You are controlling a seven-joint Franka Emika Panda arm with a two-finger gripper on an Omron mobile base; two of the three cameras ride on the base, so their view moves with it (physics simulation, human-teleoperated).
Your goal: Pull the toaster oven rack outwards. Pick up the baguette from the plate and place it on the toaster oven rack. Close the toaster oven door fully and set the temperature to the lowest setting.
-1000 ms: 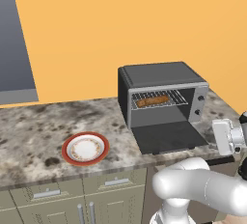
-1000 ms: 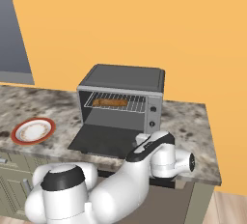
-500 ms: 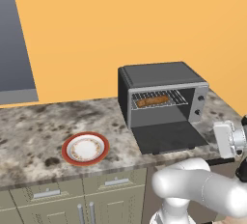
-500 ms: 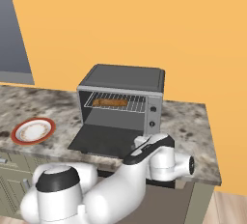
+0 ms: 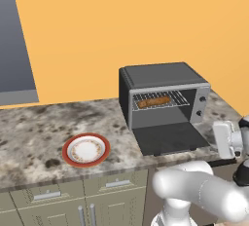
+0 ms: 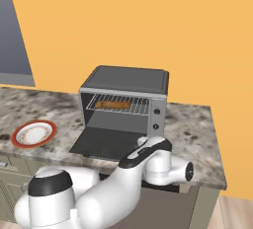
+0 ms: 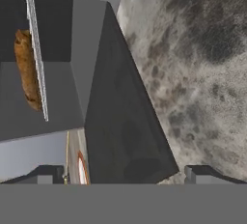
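Note:
The toaster oven (image 5: 163, 76) (image 6: 126, 80) stands on the counter with its door (image 5: 168, 137) (image 6: 104, 141) folded down flat. Inside, the baguette (image 5: 153, 102) (image 6: 112, 105) (image 7: 26, 68) lies on the silver wire rack (image 5: 180, 98) (image 6: 141, 105). To the left sits the red-rimmed plate (image 5: 86, 149) (image 6: 33, 133), with nothing on it. My gripper (image 7: 123, 174) is open, its tips wide apart. It hangs low, just off the door's (image 7: 125, 121) front right corner, and holds nothing. The white hand (image 5: 224, 140) shows beside the door.
Two small knobs (image 5: 199, 104) (image 6: 157, 119) sit on the oven's right control strip. Speckled stone counter (image 5: 34, 132) (image 7: 193, 73) runs left of the oven and to its right. Cabinet drawers (image 5: 48, 196) lie below. An orange wall stands behind.
My hand has drifted slightly left at the door's front right corner. The door, baguette and plate have not moved.

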